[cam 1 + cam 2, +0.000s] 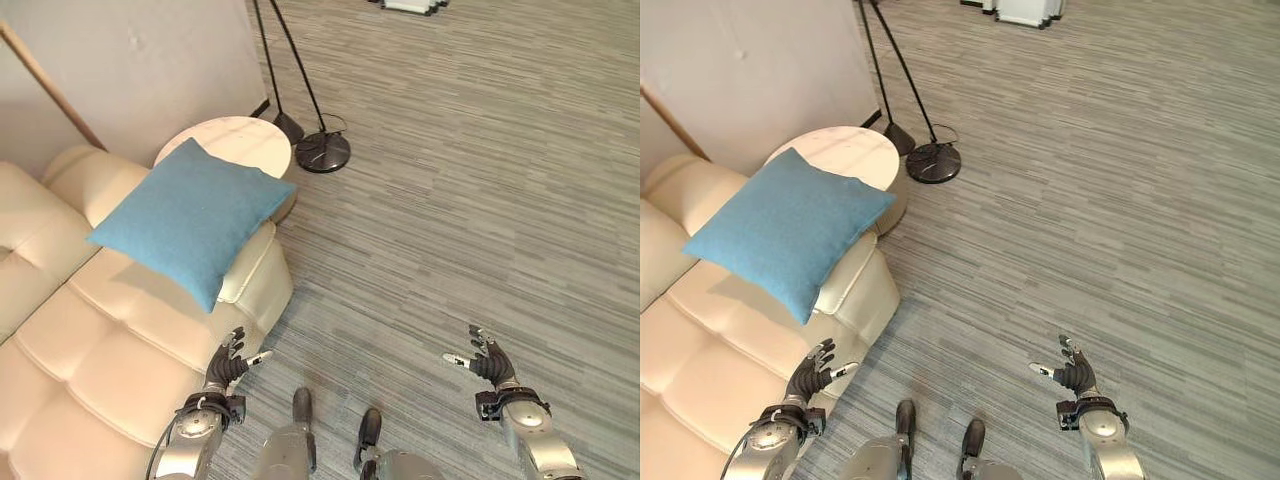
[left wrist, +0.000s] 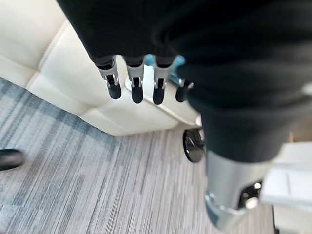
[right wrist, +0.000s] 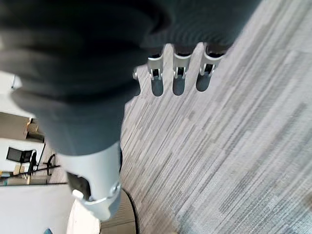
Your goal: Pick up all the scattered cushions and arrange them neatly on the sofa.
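A blue cushion (image 1: 190, 220) lies tilted on the armrest end of the cream sofa (image 1: 90, 350), its far corner over the round side table (image 1: 245, 140). My left hand (image 1: 232, 366) hangs open beside the sofa's front corner, fingers relaxed, holding nothing. My right hand (image 1: 485, 360) is open over the bare carpet at the right, also empty. In the left wrist view the fingers (image 2: 136, 87) point at the sofa's cream side (image 2: 73, 73). In the right wrist view the fingers (image 3: 178, 78) hang over the carpet.
A floor lamp with a round black base (image 1: 323, 152) and thin black poles stands by the side table against the wall. Grey striped carpet (image 1: 450, 200) spreads to the right. A white object (image 1: 412, 5) sits at the far edge.
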`<state>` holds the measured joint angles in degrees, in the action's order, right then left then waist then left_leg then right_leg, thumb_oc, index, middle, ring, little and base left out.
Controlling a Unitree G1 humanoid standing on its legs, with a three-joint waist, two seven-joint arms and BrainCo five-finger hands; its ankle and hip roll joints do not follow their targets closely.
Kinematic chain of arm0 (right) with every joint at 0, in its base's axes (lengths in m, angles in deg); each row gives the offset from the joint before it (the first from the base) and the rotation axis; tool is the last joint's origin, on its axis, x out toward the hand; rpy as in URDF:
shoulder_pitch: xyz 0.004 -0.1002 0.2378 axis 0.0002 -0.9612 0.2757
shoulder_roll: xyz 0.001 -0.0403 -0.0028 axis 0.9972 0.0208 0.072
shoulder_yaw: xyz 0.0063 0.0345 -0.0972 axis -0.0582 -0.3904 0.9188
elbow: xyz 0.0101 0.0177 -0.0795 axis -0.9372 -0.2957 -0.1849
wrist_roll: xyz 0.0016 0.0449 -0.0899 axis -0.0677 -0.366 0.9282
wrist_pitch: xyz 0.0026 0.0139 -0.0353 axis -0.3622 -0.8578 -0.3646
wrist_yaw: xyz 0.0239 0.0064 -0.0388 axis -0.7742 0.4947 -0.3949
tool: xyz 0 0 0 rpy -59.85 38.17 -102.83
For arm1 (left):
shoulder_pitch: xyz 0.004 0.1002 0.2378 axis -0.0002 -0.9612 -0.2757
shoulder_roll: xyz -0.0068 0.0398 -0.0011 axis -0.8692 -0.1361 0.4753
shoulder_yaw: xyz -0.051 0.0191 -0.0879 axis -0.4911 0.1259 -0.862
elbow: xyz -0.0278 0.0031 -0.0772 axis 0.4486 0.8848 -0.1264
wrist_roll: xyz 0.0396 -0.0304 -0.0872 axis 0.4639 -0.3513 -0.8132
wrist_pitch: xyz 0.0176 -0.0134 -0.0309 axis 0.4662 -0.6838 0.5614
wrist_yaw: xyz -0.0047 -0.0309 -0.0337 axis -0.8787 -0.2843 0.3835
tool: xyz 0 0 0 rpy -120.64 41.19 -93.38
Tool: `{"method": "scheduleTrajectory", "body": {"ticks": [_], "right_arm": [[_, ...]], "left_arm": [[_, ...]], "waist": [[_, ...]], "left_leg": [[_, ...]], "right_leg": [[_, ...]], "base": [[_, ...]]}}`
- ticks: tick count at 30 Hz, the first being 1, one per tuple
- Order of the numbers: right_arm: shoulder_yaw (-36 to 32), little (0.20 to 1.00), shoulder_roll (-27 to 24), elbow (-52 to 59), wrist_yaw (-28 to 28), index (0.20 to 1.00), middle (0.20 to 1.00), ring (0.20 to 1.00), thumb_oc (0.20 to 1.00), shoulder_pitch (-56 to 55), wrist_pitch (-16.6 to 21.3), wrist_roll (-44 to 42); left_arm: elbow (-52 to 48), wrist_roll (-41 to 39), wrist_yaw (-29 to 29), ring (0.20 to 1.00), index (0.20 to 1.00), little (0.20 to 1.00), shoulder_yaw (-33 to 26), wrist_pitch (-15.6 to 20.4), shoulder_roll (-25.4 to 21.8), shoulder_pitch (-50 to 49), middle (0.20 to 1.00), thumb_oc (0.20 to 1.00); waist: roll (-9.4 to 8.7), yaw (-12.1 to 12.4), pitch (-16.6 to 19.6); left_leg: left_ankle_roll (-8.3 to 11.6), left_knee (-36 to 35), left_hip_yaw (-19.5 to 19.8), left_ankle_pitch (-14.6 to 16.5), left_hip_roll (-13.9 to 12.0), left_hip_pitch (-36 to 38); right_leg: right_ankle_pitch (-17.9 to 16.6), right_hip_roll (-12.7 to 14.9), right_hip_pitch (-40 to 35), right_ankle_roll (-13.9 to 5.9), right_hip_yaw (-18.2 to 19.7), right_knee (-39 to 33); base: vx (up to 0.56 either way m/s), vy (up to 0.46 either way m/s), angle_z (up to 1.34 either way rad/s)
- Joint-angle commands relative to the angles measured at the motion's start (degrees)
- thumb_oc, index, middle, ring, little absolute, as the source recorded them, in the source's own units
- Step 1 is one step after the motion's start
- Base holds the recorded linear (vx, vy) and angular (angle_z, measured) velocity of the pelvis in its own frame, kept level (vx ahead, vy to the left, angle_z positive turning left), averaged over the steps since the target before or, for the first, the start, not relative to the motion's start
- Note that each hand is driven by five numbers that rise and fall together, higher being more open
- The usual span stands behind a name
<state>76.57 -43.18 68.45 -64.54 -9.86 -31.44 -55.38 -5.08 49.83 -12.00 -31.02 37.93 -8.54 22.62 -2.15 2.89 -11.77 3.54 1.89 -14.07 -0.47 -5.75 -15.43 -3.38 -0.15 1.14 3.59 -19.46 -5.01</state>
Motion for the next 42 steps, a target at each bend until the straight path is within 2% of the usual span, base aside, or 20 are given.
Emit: {"method": "scheduleTrajectory", "body": {"ticks": [1, 4, 7, 8, 9, 10, 12, 15, 18, 19, 22, 26, 28, 31, 34, 37, 38, 39, 41, 42], "right_arm": [[-2.07, 1.0, -2.03, 4.62, 0.75, 1.0, 1.0, 1.0, 1.0, -1.23, 1.64, 0.6], [-1.88, 1.0, -1.6, 4.96, 0.54, 1.0, 1.0, 1.0, 1.0, -1.43, 1.38, 1.18], [-1.21, 1.0, 0.0, 4.66, -0.6, 1.0, 1.0, 1.0, 1.0, -1.28, 0.99, 1.71], [-1.19, 1.0, 0.03, 4.65, -0.61, 1.0, 1.0, 1.0, 1.0, -1.26, 0.99, 1.72], [-1.0, 1.0, 0.21, 5.04, -1.08, 1.0, 1.0, 1.0, 1.0, -1.59, 0.98, 1.72], [-0.96, 1.0, 0.63, 4.95, -1.07, 1.0, 1.0, 1.0, 1.0, -1.68, 1.02, 1.77], [-0.87, 1.0, 1.25, 5.08, -1.24, 1.0, 1.0, 1.0, 1.0, -2.08, 0.99, 1.73], [-1.21, 1.0, 1.3, 5.42, -1.32, 1.0, 1.0, 1.0, 1.0, -1.64, 1.21, 1.03], [-1.53, 1.0, 1.14, 5.31, -1.0, 1.0, 1.0, 1.0, 1.0, -1.24, 1.34, 0.4], [-1.79, 1.0, 1.07, 5.26, -0.74, 1.0, 1.0, 1.0, 1.0, -1.16, 1.37, -0.22], [-2.05, 1.0, 1.03, 4.92, -0.37, 1.0, 1.0, 1.0, 1.0, -1.09, 1.35, -0.61], [-1.85, 1.0, 0.83, 4.7, -0.41, 1.0, 1.0, 1.0, 1.0, -0.89, 1.45, -0.63], [-1.2, 1.0, 0.65, 4.16, -0.69, 1.0, 1.0, 1.0, 1.0, -0.36, 2.17, -1.12], [-1.24, 1.0, 0.02, 4.61, -1.08, 1.0, 1.0, 1.0, 1.0, 0.03, 2.57, -1.69], [-1.32, 1.0, -0.96, 5.26, -0.85, 1.0, 1.0, 1.0, 1.0, 0.7, 2.52, -2.62], [-1.52, 1.0, -1.6, 5.01, -0.7, 1.0, 1.0, 1.0, 1.0, 0.93, 2.36, -2.72], [-1.68, 1.0, -1.94, 4.85, -0.78, 1.0, 1.0, 1.0, 1.0, 0.54, 2.21, -2.93], [-1.68, 1.0, -1.95, 4.85, -0.78, 1.0, 1.0, 1.0, 1.0, 0.52, 2.21, -2.93], [-1.83, 1.0, -2.11, 4.4, -0.2, 1.0, 1.0, 1.0, 1.0, 0.21, 1.99, -2.97], [-1.85, 1.0, -2.19, 4.15, 0.36, 1.0, 1.0, 1.0, 1.0, 0.26, 1.99, -2.88]], "left_arm": [[-4.64, 1.56, -0.54, 1.0, 1.0, 1.0, -2.87, 1.8, -2.9, -2.72, 1.0, 1.0], [-4.57, 1.55, -0.22, 1.0, 1.0, 1.0, -3.18, 1.49, -3.0, -3.22, 1.0, 1.0], [-4.04, 1.66, 0.1, 1.0, 1.0, 1.0, -3.67, 1.03, -3.83, -4.16, 1.0, 1.0], [-4.05, 1.65, 0.1, 1.0, 1.0, 1.0, -3.69, 1.02, -3.86, -4.17, 1.0, 1.0], [-4.07, 1.62, 0.18, 1.0, 1.0, 1.0, -3.82, 0.93, -4.51, -4.56, 1.0, 1.0], [-3.79, 1.73, 0.01, 1.0, 1.0, 1.0, -3.86, 0.84, -4.88, -4.47, 1.0, 1.0], [-4.02, 1.6, -0.16, 1.0, 1.0, 1.0, -3.96, 0.74, -4.92, -4.41, 1.0, 1.0], [-3.94, 1.05, -0.33, 1.0, 1.0, 1.0, -4.25, 1.12, -4.68, -4.15, 1.0, 1.0], [-3.37, 0.42, -0.66, 1.0, 1.0, 1.0, -4.1, 1.39, -4.51, -3.53, 1.0, 1.0], [-2.7, -0.01, -0.84, 1.0, 1.0, 1.0, -3.81, 1.52, -4.19, -2.91, 1.0, 1.0], [-1.82, -1.52, -1.48, 1.0, 1.0, 1.0, -3.81, 2.18, -3.59, -1.45, 1.0, 1.0], [-1.34, -3.13, -2.12, 1.0, 1.0, 1.0, -3.3, 2.78, -3.24, 0.18, 1.0, 1.0], [0.42, -5.41, -2.7, 1.0, 1.0, 1.0, -3.35, 3.14, -1.92, 0.69, 1.0, 1.0], [0.75, -8.23, -2.77, 1.0, 1.0, 1.0, -3.89, 2.88, -0.54, 0.04, 1.0, 1.0], [1.31, -10.75, -3.33, 1.0, 1.0, 1.0, -3.76, 3.18, 0.2, 0.98, 1.0, 1.0], [1.31, -11.19, -3.1, 1.0, 1.0, 1.0, -3.97, 3.07, 0.23, 0.92, 1.0, 1.0], [1.79, -10.72, -2.88, 1.0, 1.0, 1.0, -4.03, 2.53, 0.15, 0.42, 1.0, 1.0], [1.77, -10.71, -2.87, 1.0, 1.0, 1.0, -4.03, 2.52, 0.15, 0.4, 1.0, 1.0], [2.1, -10.1, -2.91, 1.0, 1.0, 1.0, -3.85, 2.19, -0.27, 0.49, 1.0, 1.0], [1.96, -9.85, -3.05, 1.0, 1.0, 1.0, -3.91, 2.25, -0.49, 0.5, 1.0, 1.0]], "waist": [[-0.04, 2.28, 2.81], [-0.85, 2.73, 3.73], [-2.51, 3.34, 3.88], [-2.61, 3.33, 3.9], [-2.77, 2.86, 3.56], [-2.88, 2.62, 3.41], [-1.65, 2.05, 2.75], [-0.46, 0.86, 1.46], [0.17, 0.21, 0.89], [0.0, -0.87, 0.14], [-0.36, -2.24, -0.6], [-0.99, -3.57, -0.91], [-1.68, -3.63, 0.6], [-1.73, -3.82, 1.22], [-2.32, -3.54, -0.08], [-2.49, -3.04, -0.39], [-2.39, -2.5, -0.07], [-2.44, -2.5, -0.07], [-1.48, -1.81, -0.01], [-1.41, -1.36, -0.11]], "left_leg": [[-0.54, -2.65, -0.97, -5.65, -0.39, -1.1], [-1.26, -0.38, -0.7, -5.53, 0.54, -1.53], [-3.85, 1.48, -0.06, -1.87, 2.77, 0.89], [-3.94, 1.46, -0.11, -1.82, 2.9, 0.87], [-5.32, 0.99, 0.4, -0.22, 4.36, 2.94], [-6.06, 0.67, 1.06, 0.75, 5.16, 4.05], [-7.03, -0.24, 2.28, 0.4, 5.0, 5.8], [-6.79, -0.69, 5.46, 1.31, 5.34, 8.23], [-6.46, -1.08, 7.67, 1.94, 5.35, 9.46], [-6.12, -1.48, 10.07, 2.87, 6.15, 11.36], [-5.21, -2.29, 13.88, 3.78, 6.88, 13.57], [-4.39, -1.77, 17.79, 5.6, 7.24, 15.76], [-3.41, -1.16, 19.48, 7.51, 6.4, 17.98], [-1.55, 5.47, 19.43, 8.88, 4.54, 16.6], [-1.15, 16.13, 17.1, 6.8, 4.4, 9.97], [-1.8, 15.85, 14.25, 6.86, 3.7, 6.91], [-1.99, 11.83, 12.01, 5.6, 2.64, 5.15], [-1.99, 11.59, 11.99, 5.48, 2.7, 5.3], [-0.9, 4.4, 8.29, -1.09, 0.53, 1.72], [-0.59, 2.62, 6.93, -2.21, 0.17, 0.25]], "right_leg": [[14.31, 4.27, -8.28, -9.04, 3.18, 6.76], [15.1, 5.59, -8.61, -9.45, 3.12, 8.43], [12.54, 9.93, -5.73, -11.56, 2.94, 20.18], [12.68, 10.11, -5.56, -11.68, 2.99, 20.5], [8.73, 11.97, -3.29, -12.98, 3.19, 27.53], [6.66, 12.53, -1.98, -13.49, 3.93, 30.75], [5.51, 11.45, 2.39, -11.98, 6.12, 34.76], [8.28, 10.12, 5.76, -10.54, 8.87, 30.96], [9.04, 8.29, 8.13, -9.97, 10.95, 26.35], [7.55, 6.73, 10.19, -10.45, 14.29, 19.63], [2.73, 5.99, 13.54, -11.91, 17.85, 10.18], [0.83, 5.7, 13.56, -12.43, 19.26, 7.04], [0.58, 4.88, 11.55, -11.37, 19.71, 8.16], [2.26, 4.52, 8.71, -10.04, 17.58, 8.45], [4.18, 5.32, 5.97, -8.33, 15.03, 8.36], [5.44, 5.76, 4.36, -7.93, 13.61, 7.81], [6.6, 5.75, 2.87, -7.81, 12.09, 7.31], [6.61, 5.8, 2.83, -7.81, 12.09, 7.28], [8.54, 4.97, 0.6, -7.64, 10.06, 6.54], [9.18, 4.82, -0.23, -7.6, 9.48, 6.35]], "base": [[0.3, 0.122, 0.15], [0.31, 0.167, 0.13], [0.29, 0.203, 0.05], [0.23, 0.186, 0.16], [0.24, 0.174, 0.36], [0.23, 0.213, 0.56], [0.15, 0.098, 0.78], [0.23, -0.017, 0.81], [0.22, -0.087, 0.66], [0.29, -0.158, 0.75], [0.34, -0.186, 0.72], [0.29, -0.195, 0.85], [0.41, -0.314, 0.88], [0.29, -0.257, 0.55], [0.13, -0.136, 0.47], [0.14, -0.049, 0.57], [0.14, -0.002, 0.28], [0.2, 0.012, 0.36], [0.22, 0.069, 0.49], [0.26, 0.099, 0.37]]}}
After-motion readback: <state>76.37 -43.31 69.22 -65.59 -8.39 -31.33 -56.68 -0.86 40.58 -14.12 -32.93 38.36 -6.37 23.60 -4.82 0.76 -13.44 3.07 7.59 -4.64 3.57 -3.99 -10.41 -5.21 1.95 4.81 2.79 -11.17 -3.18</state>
